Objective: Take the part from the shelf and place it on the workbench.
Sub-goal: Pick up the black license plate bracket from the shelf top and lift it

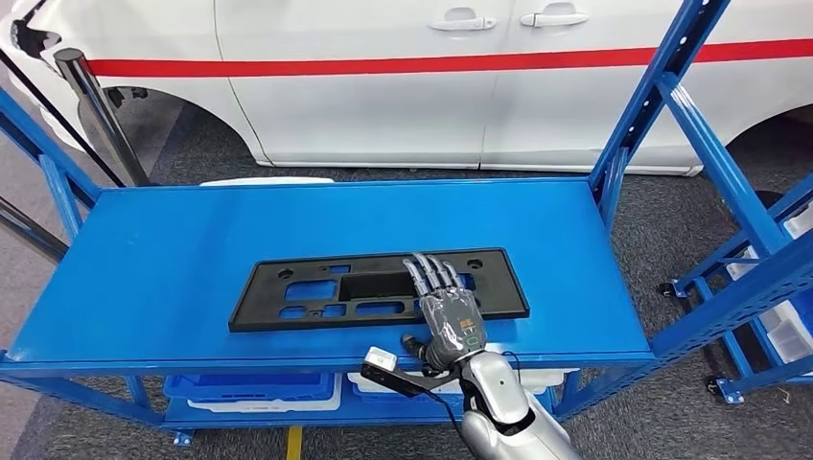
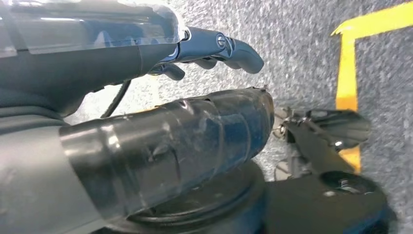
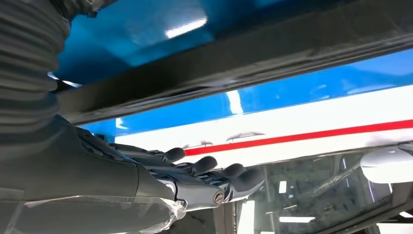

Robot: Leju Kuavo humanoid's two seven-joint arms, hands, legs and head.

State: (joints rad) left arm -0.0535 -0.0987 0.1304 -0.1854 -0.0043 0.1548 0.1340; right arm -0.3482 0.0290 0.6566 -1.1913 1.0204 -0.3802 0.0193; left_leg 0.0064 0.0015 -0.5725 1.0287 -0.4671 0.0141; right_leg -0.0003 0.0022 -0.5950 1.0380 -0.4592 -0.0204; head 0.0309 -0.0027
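My right hand (image 1: 449, 321) hovers flat above the black part (image 1: 379, 287) near the shelf's (image 1: 144, 259) front edge, fingers (image 1: 431, 273) straight, grasping nothing. Left hand (image 2: 146, 87) hangs empty, loosely curled. Risk: the flat plate slides instead of lifting.

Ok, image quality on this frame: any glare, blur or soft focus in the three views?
Head view: even light, sharp; the black part and right hand read clearly on the blue shelf. Left wrist view: the left hand is close and soft, with glare on its clear cover; the floor is sharper. Right wrist view: lamp reflections streak the blue surface; the part's edge is blurred.
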